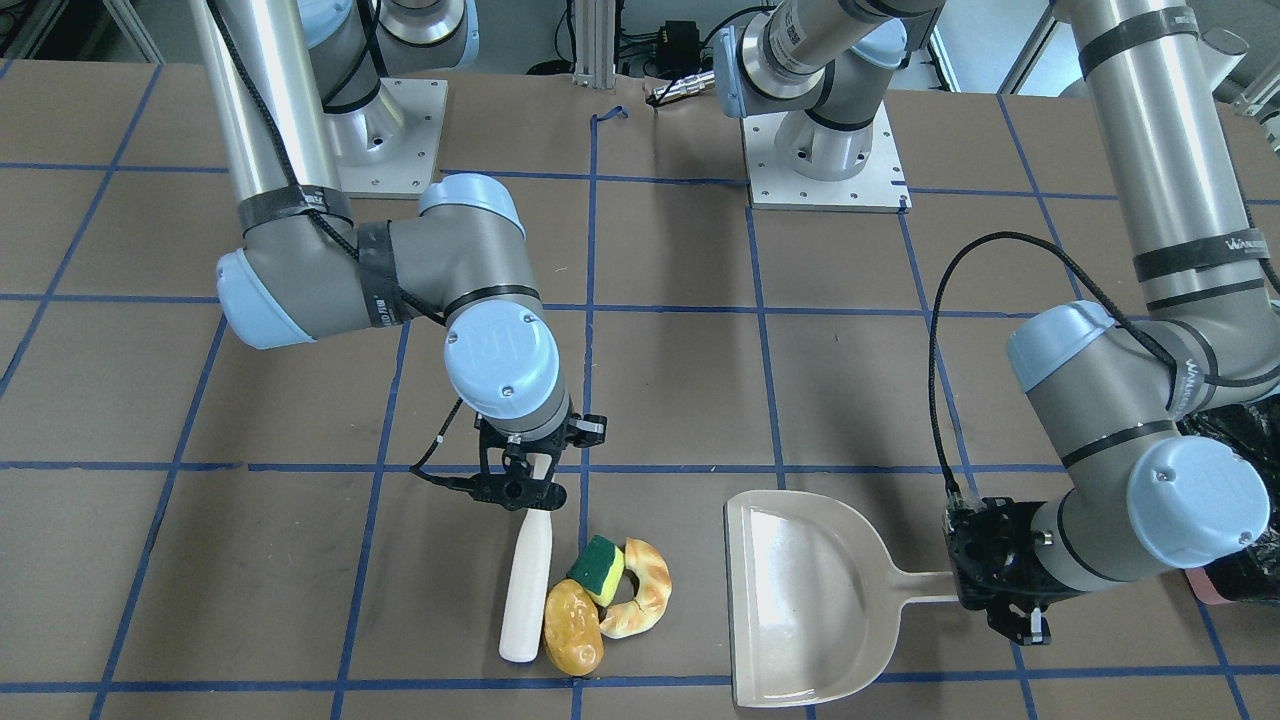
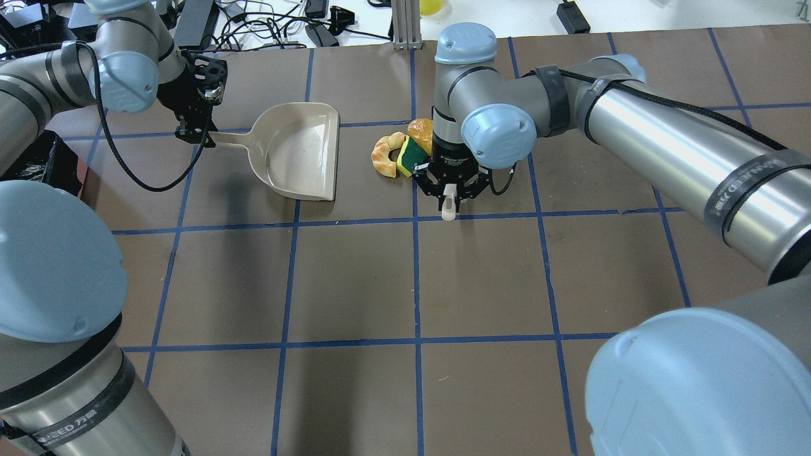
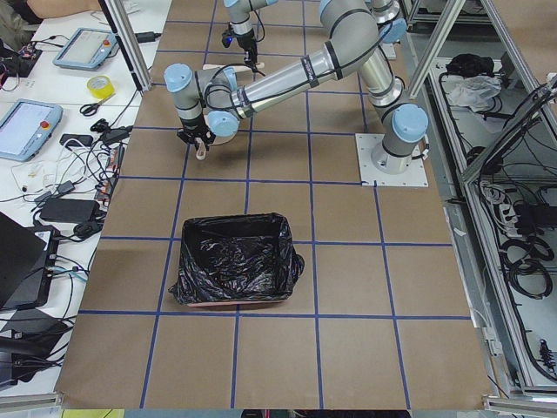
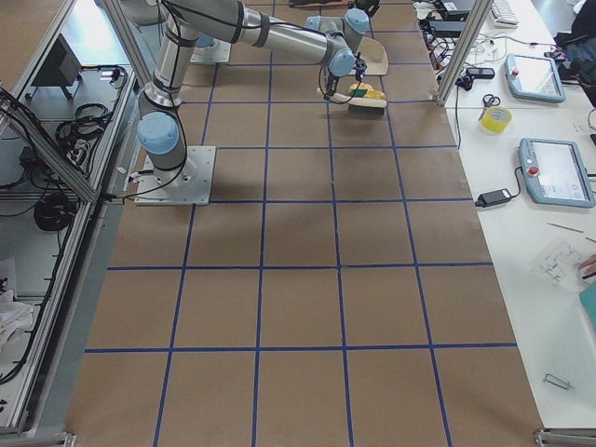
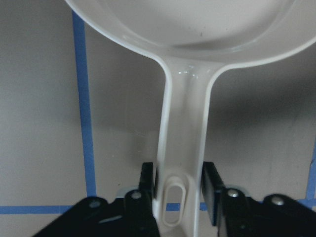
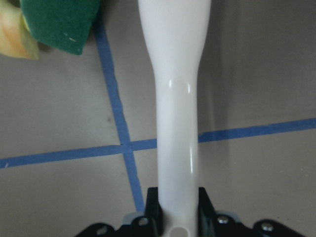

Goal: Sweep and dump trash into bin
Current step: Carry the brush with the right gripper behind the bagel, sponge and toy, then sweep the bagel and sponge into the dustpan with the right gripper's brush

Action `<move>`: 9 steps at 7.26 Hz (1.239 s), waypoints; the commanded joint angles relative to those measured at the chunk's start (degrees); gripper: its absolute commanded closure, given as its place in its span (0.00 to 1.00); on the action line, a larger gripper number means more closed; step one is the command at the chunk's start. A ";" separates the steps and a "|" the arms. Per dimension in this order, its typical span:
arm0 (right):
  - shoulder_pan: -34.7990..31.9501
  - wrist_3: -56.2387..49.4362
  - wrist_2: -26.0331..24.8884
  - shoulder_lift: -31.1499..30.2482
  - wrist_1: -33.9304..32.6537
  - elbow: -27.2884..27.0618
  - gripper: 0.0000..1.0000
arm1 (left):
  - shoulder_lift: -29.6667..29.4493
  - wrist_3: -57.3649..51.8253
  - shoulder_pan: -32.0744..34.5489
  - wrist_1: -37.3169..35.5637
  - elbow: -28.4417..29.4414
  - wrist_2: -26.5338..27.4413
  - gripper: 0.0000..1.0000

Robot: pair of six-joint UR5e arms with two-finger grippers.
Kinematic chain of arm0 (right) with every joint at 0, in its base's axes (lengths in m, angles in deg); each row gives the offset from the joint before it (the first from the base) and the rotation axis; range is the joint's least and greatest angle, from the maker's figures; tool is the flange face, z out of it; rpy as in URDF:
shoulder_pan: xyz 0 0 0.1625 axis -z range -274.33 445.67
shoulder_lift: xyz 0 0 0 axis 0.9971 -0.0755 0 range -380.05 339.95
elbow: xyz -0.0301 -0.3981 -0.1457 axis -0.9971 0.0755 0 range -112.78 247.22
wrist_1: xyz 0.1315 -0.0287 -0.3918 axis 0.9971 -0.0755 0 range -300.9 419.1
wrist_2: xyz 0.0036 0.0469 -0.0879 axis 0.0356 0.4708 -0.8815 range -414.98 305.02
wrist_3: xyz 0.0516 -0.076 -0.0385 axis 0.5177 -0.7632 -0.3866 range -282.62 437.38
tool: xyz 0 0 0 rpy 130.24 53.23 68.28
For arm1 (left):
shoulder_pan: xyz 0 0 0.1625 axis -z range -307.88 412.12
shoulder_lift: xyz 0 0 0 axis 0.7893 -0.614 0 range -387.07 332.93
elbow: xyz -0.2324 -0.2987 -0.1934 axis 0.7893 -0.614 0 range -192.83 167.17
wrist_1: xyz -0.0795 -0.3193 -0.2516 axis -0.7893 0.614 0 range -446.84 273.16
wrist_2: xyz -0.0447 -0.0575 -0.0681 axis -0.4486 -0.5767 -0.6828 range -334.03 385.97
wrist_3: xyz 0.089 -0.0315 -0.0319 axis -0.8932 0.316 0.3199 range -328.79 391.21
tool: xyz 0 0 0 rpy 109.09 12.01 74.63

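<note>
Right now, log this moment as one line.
left end effector: shut on dustpan | right end effector: shut on brush | trash: between brush and dustpan

A robotics lab: blue-taped grid table (image 4: 298, 307), teach pendants (image 4: 556, 172), tangled cables (image 2: 253, 26).

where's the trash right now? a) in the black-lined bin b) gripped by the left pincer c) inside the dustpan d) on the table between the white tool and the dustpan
D: the potato lump, sponge and croissant piece lie on the table, between the white tool and the empty dustpan.
</note>
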 commanded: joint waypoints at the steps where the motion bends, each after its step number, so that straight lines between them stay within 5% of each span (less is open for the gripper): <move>1: -3.46 4.39 0.18 2.74 -0.24 4.35 1.00 | 0.00 -0.07 0.10 0.00 -0.01 0.09 0.70; 9: -13.83 16.52 2.01 7.31 -5.42 10.33 1.00 | 0.00 -0.07 0.27 0.00 -0.01 -0.09 0.70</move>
